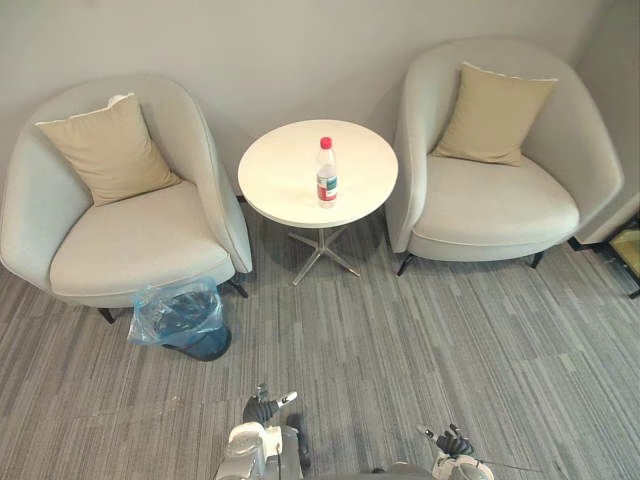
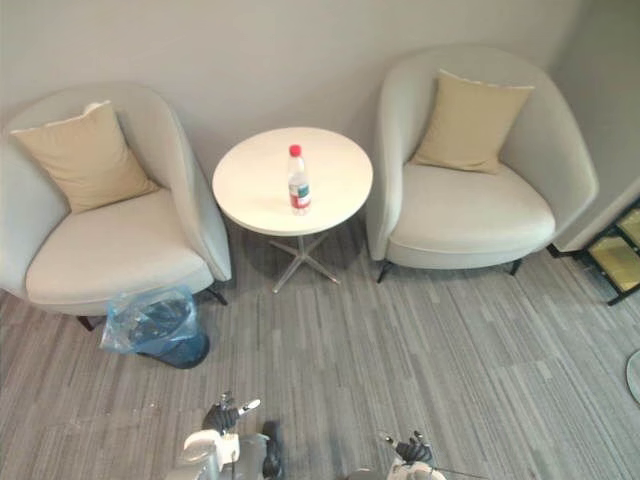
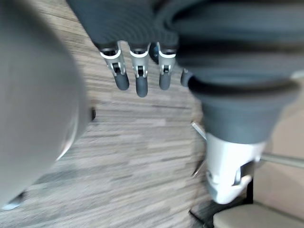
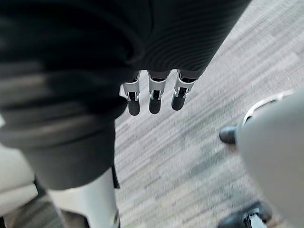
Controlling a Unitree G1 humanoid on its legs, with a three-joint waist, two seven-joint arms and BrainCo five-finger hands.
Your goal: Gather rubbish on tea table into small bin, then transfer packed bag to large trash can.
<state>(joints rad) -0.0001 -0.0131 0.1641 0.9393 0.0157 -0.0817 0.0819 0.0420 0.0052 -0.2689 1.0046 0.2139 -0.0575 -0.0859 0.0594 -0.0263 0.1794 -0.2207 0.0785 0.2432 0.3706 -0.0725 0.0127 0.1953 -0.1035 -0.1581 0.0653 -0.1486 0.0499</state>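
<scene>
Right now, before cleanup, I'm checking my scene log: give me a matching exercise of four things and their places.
Things: 1 bottle; 2 small bin; 3 left cushion; 4 left robot hand.
Places: A on the left armchair; B on the carpet by that armchair; C above the carpet, empty; D upright on the round table.
Pairs: 1-D; 2-B; 3-A; 4-C.

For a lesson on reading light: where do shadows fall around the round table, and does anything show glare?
Left eye view: the round white tea table casts a soft shadow on the grey carpet beneath; its top shows no hard glare. Right eye view: the blue plastic bag lining the small bin shows pale highlights.
</scene>
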